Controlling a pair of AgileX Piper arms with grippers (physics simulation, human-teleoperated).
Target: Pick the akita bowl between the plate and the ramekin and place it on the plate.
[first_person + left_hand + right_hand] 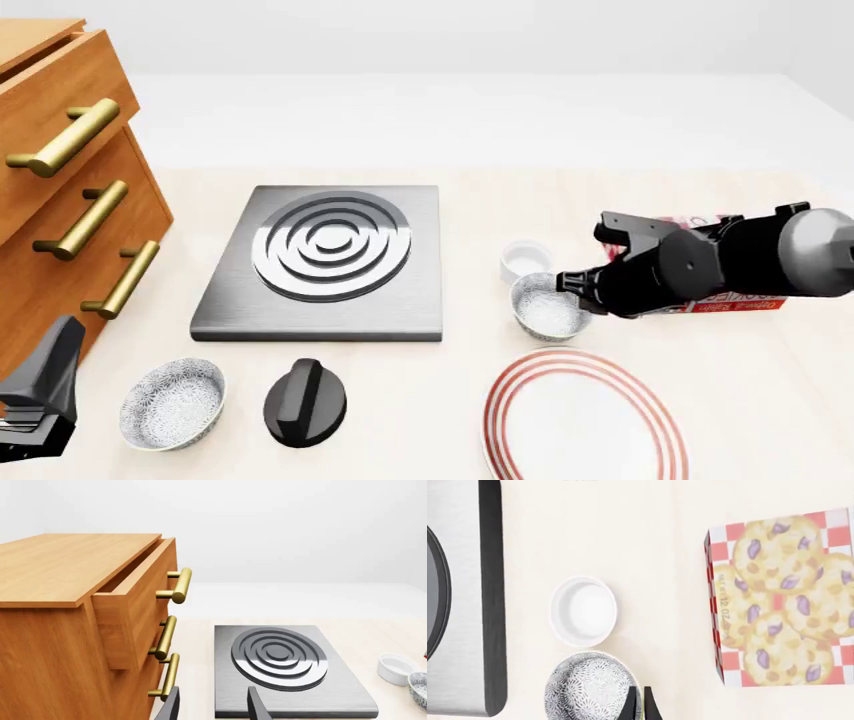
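Observation:
The akita bowl (547,306), white with fine dark speckles, sits on the table between the small white ramekin (526,259) behind it and the red-ringed plate (583,415) in front of it. My right gripper (577,284) is at the bowl's right rim. In the right wrist view its fingers (640,706) stand close together, pinching the rim of the akita bowl (587,690), with the ramekin (584,611) just beyond. My left gripper (40,395) hangs at the near left by the cabinet; its fingers (213,707) are spread open and hold nothing.
A wooden drawer cabinet (60,190) with brass handles fills the left, its top drawer slightly out. A grey hob plate (327,260) lies mid-table. A second speckled bowl (172,403) and a black knob (304,400) sit near the front. A cookie box (780,600) lies under the right arm.

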